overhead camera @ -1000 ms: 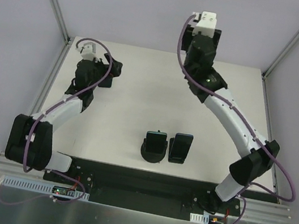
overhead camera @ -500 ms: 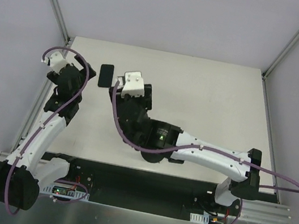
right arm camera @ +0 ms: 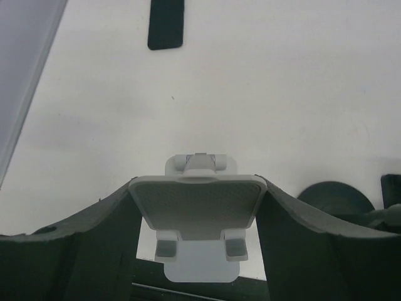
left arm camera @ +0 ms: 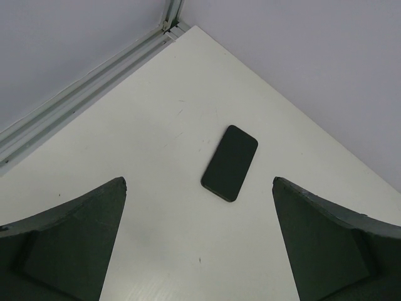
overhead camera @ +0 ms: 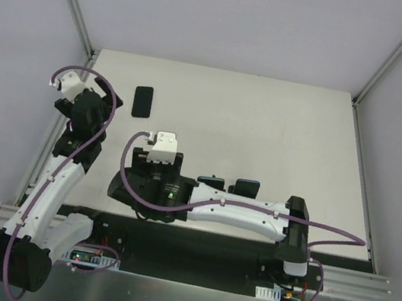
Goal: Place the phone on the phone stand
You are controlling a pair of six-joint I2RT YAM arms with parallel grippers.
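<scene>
Phone (left arm camera: 230, 163) flat on table (left arm camera: 150, 119), L gripper (left arm camera: 198, 188) wide, R gripper (right arm camera: 198, 187) clamping stand (right arm camera: 197, 210)

White shells and black joints make up the left arm (overhead camera: 53, 180) and right arm (overhead camera: 244, 216); a purple cable (overhead camera: 83, 70) loops along each. The left gripper (left arm camera: 199, 182) has dark wedge-shaped fingers (left arm camera: 75, 238).

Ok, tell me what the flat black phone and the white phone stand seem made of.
Flat black phone: likely glass-faced, smooth, uniformly dark, rounded corners; no glare, so unsure.
White phone stand: probably moulded matte plastic; its plate shows fine dotted texture, maybe a grip pad.
</scene>
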